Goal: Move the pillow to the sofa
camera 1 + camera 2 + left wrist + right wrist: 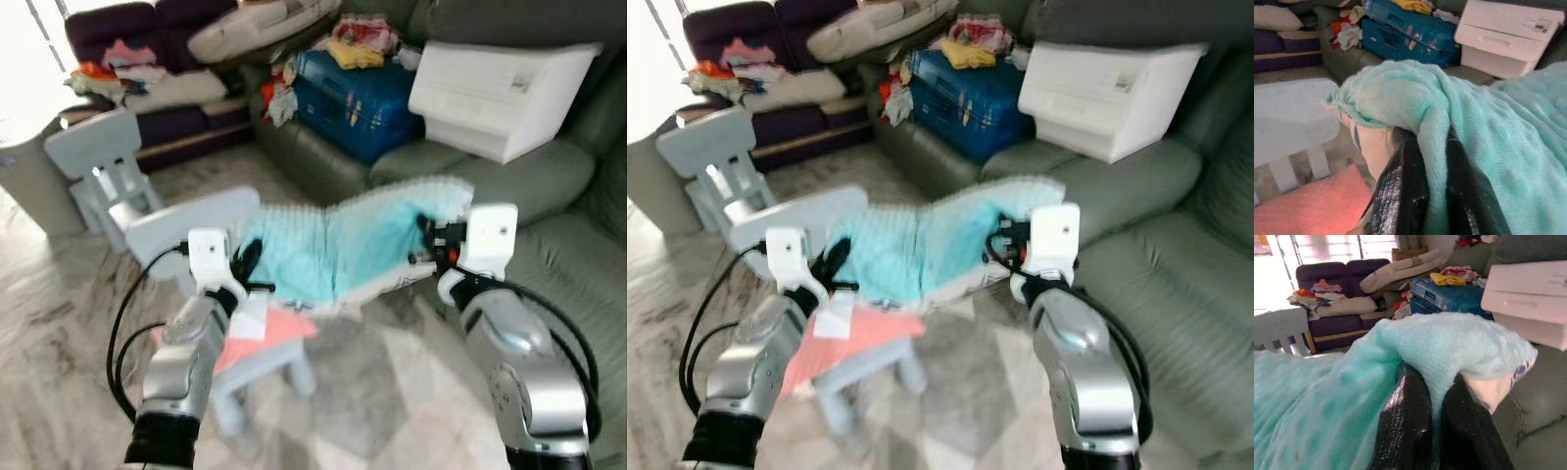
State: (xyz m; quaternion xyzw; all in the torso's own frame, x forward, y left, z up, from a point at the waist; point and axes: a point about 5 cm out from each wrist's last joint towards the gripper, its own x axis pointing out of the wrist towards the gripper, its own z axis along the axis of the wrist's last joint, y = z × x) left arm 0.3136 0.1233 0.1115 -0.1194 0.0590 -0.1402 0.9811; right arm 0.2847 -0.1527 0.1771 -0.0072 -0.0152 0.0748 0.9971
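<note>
The pillow is soft, with a mint-green fleece top and a white patterned underside, and it hangs stretched between my two arms above the floor. My left gripper is shut on its left end, just over a small chair's pink seat. My right gripper is shut on its right end, close to the grey-green sofa. In the left wrist view the fleece is pinched between black fingers; in the right wrist view the fingers pinch a corner.
A white box and a blue suitcase sit on the sofa's far part, with clothes heaped on the suitcase. A pale blue child's chair stands under my left arm, another further left. A dark purple couch is at the back.
</note>
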